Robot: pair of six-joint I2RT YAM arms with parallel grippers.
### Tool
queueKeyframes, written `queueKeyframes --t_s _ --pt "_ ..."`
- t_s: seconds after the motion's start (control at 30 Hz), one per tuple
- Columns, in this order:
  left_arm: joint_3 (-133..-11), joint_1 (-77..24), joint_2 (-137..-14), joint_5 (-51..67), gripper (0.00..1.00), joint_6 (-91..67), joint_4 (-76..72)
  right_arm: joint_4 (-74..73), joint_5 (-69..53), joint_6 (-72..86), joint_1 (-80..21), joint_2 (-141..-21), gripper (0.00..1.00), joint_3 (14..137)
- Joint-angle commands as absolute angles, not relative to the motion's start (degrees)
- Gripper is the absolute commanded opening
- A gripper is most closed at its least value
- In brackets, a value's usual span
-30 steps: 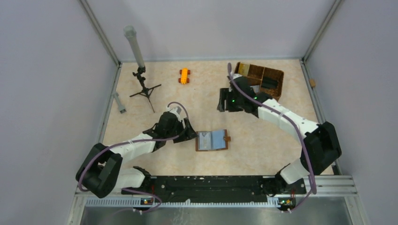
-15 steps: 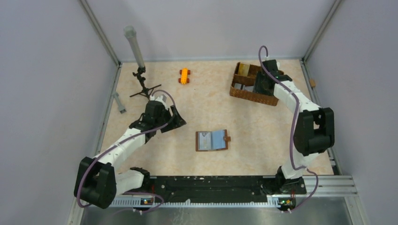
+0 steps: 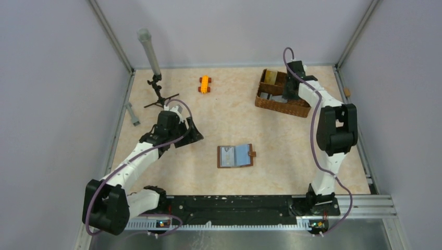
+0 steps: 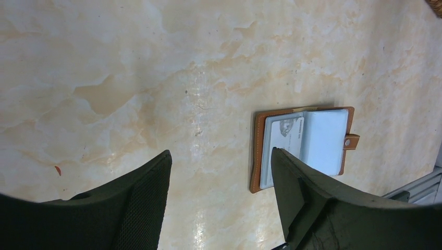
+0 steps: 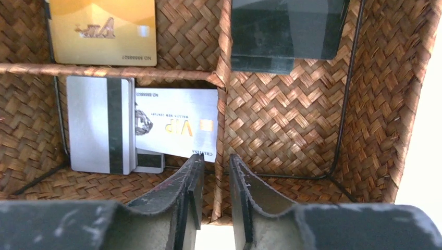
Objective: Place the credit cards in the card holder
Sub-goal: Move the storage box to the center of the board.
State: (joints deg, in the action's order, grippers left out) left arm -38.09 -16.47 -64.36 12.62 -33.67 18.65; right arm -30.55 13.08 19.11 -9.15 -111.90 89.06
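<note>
The divider point(image 5: 223, 78) may be pinched instead of the credit cards point(image 5: 177, 127) in the far-right basket point(image 5: 292, 120) by the narrowly parted, empty right gripper point(image 5: 215, 161); the card holder point(image 4: 302, 148) lies open mid-table near the spread left gripper point(image 4: 220, 153).

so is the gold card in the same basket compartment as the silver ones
No, a woven divider of the basket separates the gold card from the silver cards.

Brown card holder point(image 3: 235, 155), open and flat, blue pockets up, snap tab on 1 side. Gold card point(image 5: 101, 31), silver cards point(image 5: 99, 125) overlapping, black card point(image 5: 286, 34): lying in 3 separate basket point(image 5: 224, 78) compartments.
</note>
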Motion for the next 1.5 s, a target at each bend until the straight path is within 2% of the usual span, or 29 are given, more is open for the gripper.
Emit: queueKeyframes --t_s 0.0,0.17,0.23,0.47,1.0,1.1,1.23,1.3,1.47 --pt "-41.19 -16.00 -62.72 13.45 0.73 -31.97 19.57 -32.16 13.83 20.47 -8.32 -111.78 0.21 90.89" --pt "-41.13 -15.83 -62.07 14.39 0.73 -31.56 19.95 -31.61 13.34 23.91 -8.38 -109.46 0.04 86.92" --pt "-40.83 -15.82 -61.76 15.02 0.73 -31.19 20.07 -31.76 13.36 25.18 -8.47 -108.21 0.01 85.70" --pt "-40.83 -15.65 -61.39 17.09 0.73 -29.00 21.23 -34.66 15.45 29.16 -11.25 -103.55 0.00 81.82" --pt "-38.12 -15.64 -55.82 22.29 0.73 -28.52 21.82 -42.49 20.52 41.76 -24.93 -95.15 0.00 73.12" --pt "-37.87 -15.60 -55.02 22.98 0.73 -28.65 21.92 -44.83 21.30 43.48 -27.49 -94.16 0.07 73.44" --pt "-38.48 -15.64 -54.42 22.74 0.73 -28.34 23.17 -47.99 22.69 43.99 -30.30 -91.80 0.36 74.37" --pt "-39.22 -15.64 -54.32 22.16 0.79 -28.02 24.13 -49.57 23.31 42.55 -30.95 -90.28 0.47 75.65" --pt "-42.63 -15.56 -54.40 17.96 0.93 -26.40 27.57 -52.80 26.04 35.10 -30.90 -87.47 0.60 82.73"
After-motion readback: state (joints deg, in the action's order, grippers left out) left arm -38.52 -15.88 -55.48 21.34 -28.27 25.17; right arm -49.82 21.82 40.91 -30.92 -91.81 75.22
